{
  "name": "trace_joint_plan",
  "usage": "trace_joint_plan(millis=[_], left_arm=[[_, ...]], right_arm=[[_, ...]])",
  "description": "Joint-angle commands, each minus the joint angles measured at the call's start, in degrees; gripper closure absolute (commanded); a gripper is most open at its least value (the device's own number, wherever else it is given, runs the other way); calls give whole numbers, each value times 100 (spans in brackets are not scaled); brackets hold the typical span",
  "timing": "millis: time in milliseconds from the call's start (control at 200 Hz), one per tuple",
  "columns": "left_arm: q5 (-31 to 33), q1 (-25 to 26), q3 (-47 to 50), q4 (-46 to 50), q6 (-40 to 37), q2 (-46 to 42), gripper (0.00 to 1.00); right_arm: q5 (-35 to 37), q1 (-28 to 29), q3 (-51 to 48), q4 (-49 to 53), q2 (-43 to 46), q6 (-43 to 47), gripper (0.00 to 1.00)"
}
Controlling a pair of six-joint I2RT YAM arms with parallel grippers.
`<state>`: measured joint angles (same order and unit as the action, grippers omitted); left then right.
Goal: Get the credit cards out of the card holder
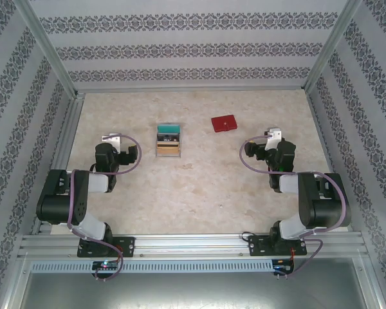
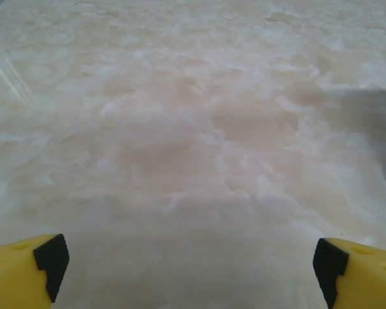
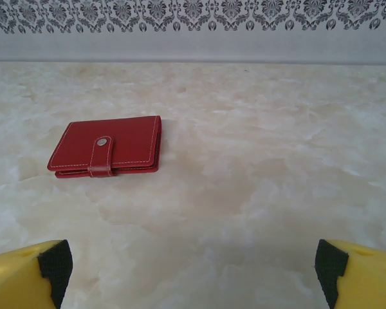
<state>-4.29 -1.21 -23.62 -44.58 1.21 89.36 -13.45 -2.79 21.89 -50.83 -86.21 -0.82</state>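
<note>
1. The left claw (image 2: 190,261) is released. In the left wrist view its two yellow fingers (image 2: 22,273), tipped with black pads, sit in the bottom corners of the frame, wide apart. Between them is only the pale marbled table (image 2: 193,129).
2. The right claw (image 3: 190,264) is released too. Its yellow fingers (image 3: 357,273) stand in the bottom left and bottom right corners of the right wrist view and grasp nothing.
3. The card holder (image 3: 135,145) lies flat on the table in the left middle of the right wrist view, well apart from the fingers. It is red with pale stitching and folded shut. Its small tab (image 3: 101,158) is fastened over the near edge by a round metal stud.
4. In the top view the card holder (image 1: 224,123) sits in the upper middle of the frame, a little right of centre and slightly askew. It is up and to the left of the right claw (image 1: 273,136).
5. A small rack of items stands on the table to the left of the card holder in the top view, apart from it. The rack is up and to the right of the left claw (image 1: 111,138). A teal item is highest in the frame, something dark is below it, and a tan item is lowest. How many items there are cannot be told.
6. A patterned wall (image 3: 193,16) runs across the top of the right wrist view.
</note>
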Motion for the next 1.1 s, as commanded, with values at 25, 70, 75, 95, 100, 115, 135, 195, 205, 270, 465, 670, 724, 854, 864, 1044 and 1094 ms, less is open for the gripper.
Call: trace_joint_plan(millis=[25,70,75,95,100,115,135,195,205,270,465,670,724,854,864,1044,1094], left_arm=[[-1,15,-55,-207,-110,-3,1],[-1,16,-55,-207,-106,0,1],[-1,16,-55,-208,-105,-3,1],[-1,16,-55,-203,-112,2,1],[-1,16,-55,-206,-108,2,1],[-1,16,-55,-209,-108,-1,1],[-1,16,-55,-204,-112,0,1],[-2,16,-51,-198,-112,1,1],[-1,16,-54,-206,-106,-2,1],[-1,14,-55,-206,-105,1,1],[-1,16,-55,-204,-112,-6,1],[19,16,-185,144,-97,-140,1],[143,16,-464,875,-37,-421,1],[782,7,-1313,2682,420,-1043,1],[823,3,-1396,2818,476,-1085,1],[1503,-78,-3082,5590,2023,-1265,1],[1261,-98,-3374,5942,2155,-1212,1]], right_arm=[[-165,8,-61,-217,-27,81,2],[-166,3,-62,-217,-27,82,2],[-166,5,-62,-217,-27,82,2],[-159,6,-62,-217,-27,82,2],[-158,6,-62,-217,-27,82,2],[-165,6,-62,-217,-28,82,2],[-166,3,-62,-217,-28,81,2],[-164,8,-62,-217,-28,81,2],[-166,11,-62,-217,-27,82,2],[-155,9,-62,-219,-27,82,2],[-158,7,-54,-209,-27,82,2],[-158,6,-58,-215,-27,82,2],[-6,30,-64,-220,8,39,2],[889,185,265,1055,745,-103,2],[937,191,312,1226,827,-125,2],[2041,138,1352,3791,1566,-2937,2],[1538,67,1610,3922,1451,-3195,2]])
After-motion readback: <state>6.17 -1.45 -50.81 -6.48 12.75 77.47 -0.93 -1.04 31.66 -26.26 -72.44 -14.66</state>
